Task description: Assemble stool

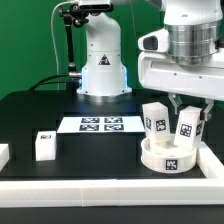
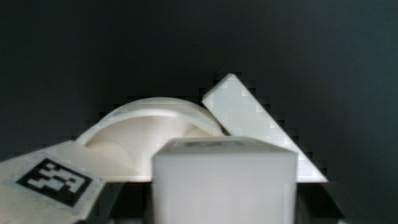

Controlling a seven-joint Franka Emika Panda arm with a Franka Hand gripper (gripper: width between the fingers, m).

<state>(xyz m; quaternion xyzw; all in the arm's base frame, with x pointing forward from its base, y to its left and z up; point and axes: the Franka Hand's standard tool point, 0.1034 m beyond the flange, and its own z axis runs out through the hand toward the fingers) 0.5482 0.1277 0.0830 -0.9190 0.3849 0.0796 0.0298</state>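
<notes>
The round white seat [image 1: 170, 157] lies on the black table at the exterior view's right, tag facing front. One leg block [image 1: 153, 120] stands upright in it on its left side. My gripper [image 1: 188, 118] is shut on a second leg block [image 1: 187, 127] and holds it upright over the seat's right side. In the wrist view this held leg block [image 2: 221, 180] fills the space between the jaws of the gripper [image 2: 221, 208], with the seat's curved rim [image 2: 146, 125] and a tag [image 2: 54, 178] behind it.
A loose leg block [image 1: 44, 146] stands at the exterior view's left, and an end of the white border rail is cut off by the left edge. The marker board [image 1: 100, 125] lies mid-table. The white border rail [image 1: 100, 191] runs along the front and right. The robot base [image 1: 102, 60] is behind.
</notes>
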